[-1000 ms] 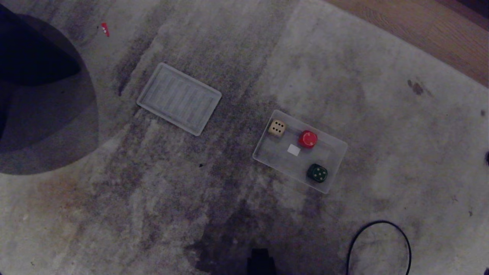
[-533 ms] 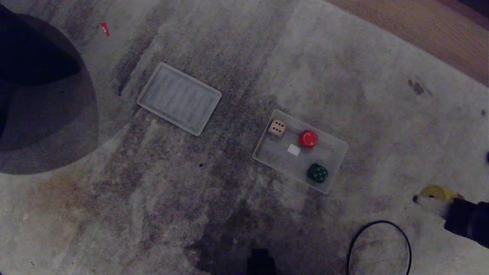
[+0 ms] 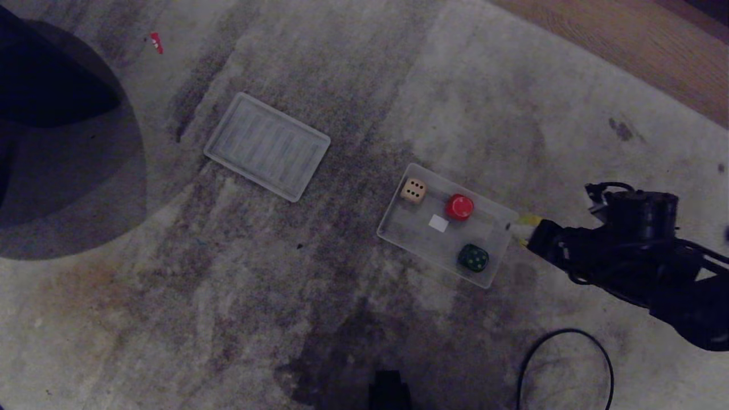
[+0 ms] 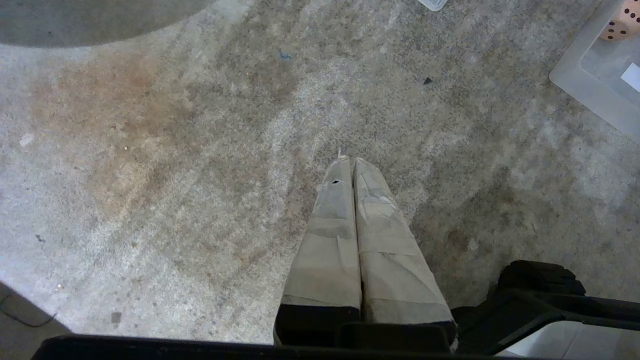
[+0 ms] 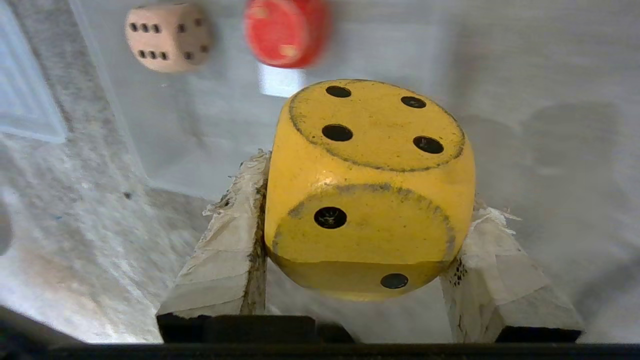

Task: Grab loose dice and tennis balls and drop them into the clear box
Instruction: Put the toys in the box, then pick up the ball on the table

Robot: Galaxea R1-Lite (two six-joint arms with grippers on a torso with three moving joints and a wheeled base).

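Observation:
The clear box (image 3: 398, 233) lies on the carpet right of centre, holding a beige die (image 3: 413, 190), a red die (image 3: 459, 206) and a dark green die (image 3: 473, 257). My right gripper (image 3: 521, 228) hovers at the box's right end, shut on the yellow die (image 3: 529, 219). In the right wrist view the yellow die (image 5: 380, 130) sits clamped between the taped fingers (image 5: 225, 250), with the box floor (image 5: 525, 75) below. My left gripper (image 4: 350, 162) is shut and empty over bare carpet, well away from the box. No tennis balls are in view.
A flat ribbed clear lid (image 3: 266, 147) lies left of the box. A black cable loop (image 3: 564, 364) lies near the front right. Wood floor (image 3: 626, 40) borders the carpet at the back right. A large dark shape (image 3: 51, 114) fills the left edge.
My right arm has swung in from the right edge and carried the yellow die up to the box's right end. The box, its three dice and the lid have stayed put.

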